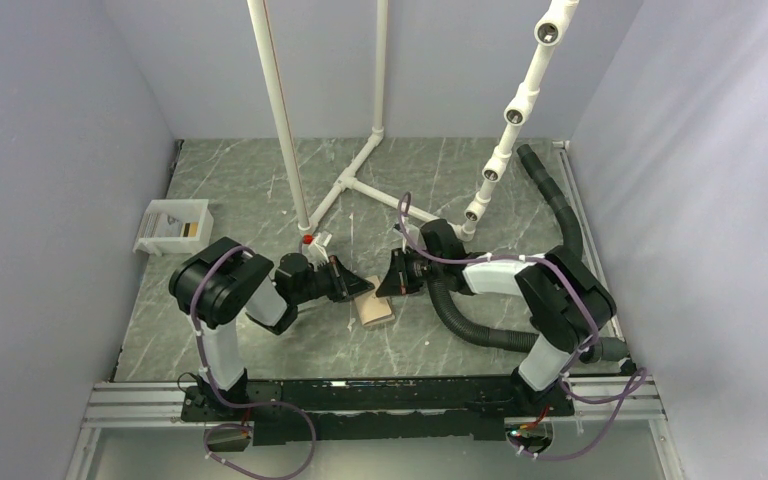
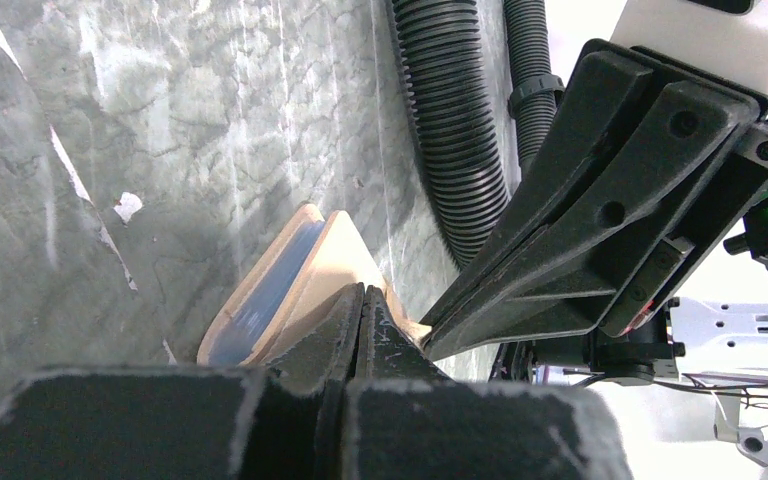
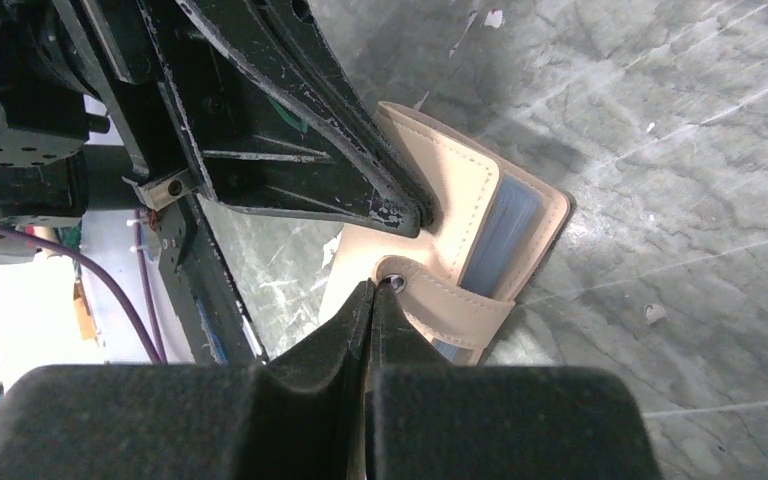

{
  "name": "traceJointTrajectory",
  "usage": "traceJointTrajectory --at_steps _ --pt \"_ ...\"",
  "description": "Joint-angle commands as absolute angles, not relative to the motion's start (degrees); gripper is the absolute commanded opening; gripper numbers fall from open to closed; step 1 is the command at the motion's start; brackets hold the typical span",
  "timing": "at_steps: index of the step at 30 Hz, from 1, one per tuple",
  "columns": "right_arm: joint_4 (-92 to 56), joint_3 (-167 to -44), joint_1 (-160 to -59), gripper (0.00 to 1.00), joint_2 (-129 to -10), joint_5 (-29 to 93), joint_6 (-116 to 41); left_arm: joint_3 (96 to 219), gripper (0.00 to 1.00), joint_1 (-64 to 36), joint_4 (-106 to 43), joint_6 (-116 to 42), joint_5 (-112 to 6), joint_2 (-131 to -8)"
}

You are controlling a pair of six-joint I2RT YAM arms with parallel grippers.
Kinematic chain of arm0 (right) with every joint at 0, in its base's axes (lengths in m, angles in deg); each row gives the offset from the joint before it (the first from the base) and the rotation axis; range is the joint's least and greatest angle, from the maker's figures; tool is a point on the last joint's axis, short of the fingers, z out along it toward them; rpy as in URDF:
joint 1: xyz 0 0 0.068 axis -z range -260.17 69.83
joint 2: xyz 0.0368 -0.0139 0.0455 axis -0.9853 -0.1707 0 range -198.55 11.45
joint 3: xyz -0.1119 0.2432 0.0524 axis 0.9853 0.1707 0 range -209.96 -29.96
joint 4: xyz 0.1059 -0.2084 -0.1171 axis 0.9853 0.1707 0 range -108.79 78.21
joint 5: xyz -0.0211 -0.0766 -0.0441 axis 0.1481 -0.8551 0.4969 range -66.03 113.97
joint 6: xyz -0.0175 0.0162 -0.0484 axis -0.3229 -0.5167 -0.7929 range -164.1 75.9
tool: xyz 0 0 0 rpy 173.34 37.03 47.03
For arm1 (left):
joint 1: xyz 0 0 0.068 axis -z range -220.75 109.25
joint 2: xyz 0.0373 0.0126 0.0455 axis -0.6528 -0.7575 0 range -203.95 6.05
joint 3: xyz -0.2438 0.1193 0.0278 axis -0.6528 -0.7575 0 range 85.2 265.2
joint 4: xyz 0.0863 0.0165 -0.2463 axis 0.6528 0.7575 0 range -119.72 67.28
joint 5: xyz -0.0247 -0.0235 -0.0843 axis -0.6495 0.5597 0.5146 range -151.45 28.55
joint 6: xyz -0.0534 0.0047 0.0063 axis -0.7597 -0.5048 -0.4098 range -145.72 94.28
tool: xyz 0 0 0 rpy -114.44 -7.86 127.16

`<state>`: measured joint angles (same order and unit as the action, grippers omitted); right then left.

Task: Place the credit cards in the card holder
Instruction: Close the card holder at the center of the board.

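Observation:
The tan card holder point(image 1: 374, 312) lies folded on the marble table between the two arms. Its bluish-grey pocket shows at the edge point(image 2: 265, 295) point(image 3: 505, 215). My left gripper point(image 2: 363, 292) point(image 1: 364, 287) is shut, with its tips resting on the holder's top cover. My right gripper point(image 3: 373, 287) point(image 1: 383, 285) is also shut. Its tips sit at the snap end of the closing tab point(image 3: 455, 305), which curls over the holder's edge. Nothing shows between either pair of jaws. The two grippers' tips nearly meet over the holder. No credit cards are in view.
A white plastic tray point(image 1: 172, 226) stands at the left wall. A white pipe frame point(image 1: 345, 185) rises behind the grippers. A black corrugated hose point(image 1: 460, 320) loops on the table beside the right arm.

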<state>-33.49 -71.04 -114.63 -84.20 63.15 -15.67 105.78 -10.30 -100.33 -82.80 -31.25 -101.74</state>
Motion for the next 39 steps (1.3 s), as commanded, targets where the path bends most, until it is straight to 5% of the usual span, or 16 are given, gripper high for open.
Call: traceJointTrajectory --at_steps 1,39 --pt "-37.05 -72.9 -114.8 0.0 -85.23 67.99 -17.62 103.9 0.0 -9.56 -86.17 -78.99 -31.95 -102.79" --pt "-22.81 -81.6 -117.97 0.0 -95.38 66.35 -28.18 104.25 0.0 -9.2 -87.77 -79.86 -31.56 -104.56"
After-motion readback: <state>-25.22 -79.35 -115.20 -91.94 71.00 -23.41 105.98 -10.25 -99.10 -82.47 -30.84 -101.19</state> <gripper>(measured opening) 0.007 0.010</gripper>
